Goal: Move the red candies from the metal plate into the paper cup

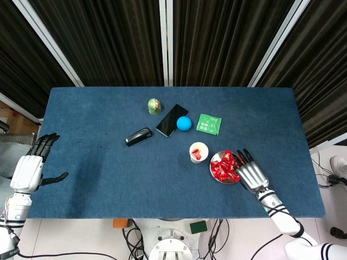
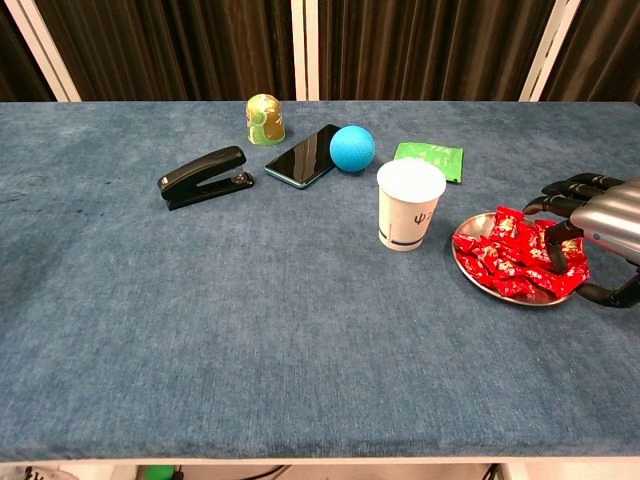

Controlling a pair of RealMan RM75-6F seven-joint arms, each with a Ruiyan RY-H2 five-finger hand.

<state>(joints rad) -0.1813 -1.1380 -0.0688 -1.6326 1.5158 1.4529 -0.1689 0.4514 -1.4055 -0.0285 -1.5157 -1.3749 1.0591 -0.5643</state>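
A pile of red candies (image 1: 222, 166) (image 2: 508, 260) lies on the metal plate (image 1: 214, 157) (image 2: 497, 292) at the table's right front. Just left of the plate stands the white paper cup (image 1: 198, 152) (image 2: 410, 205); the head view shows something red inside it. My right hand (image 1: 250, 173) (image 2: 600, 230) hovers over the plate's right side, fingers spread and bent down onto the candies. I see no candy held in it. My left hand (image 1: 30, 168) hangs beyond the table's left edge, fingers apart and empty, in the head view only.
Behind the cup lie a blue ball (image 2: 352, 148), a dark phone (image 2: 303, 154), a black stapler (image 2: 203, 176), a green packet (image 2: 430, 158) and a small green-gold jar (image 2: 264, 119). The blue cloth table (image 2: 250, 330) reaches well to the right of the plate.
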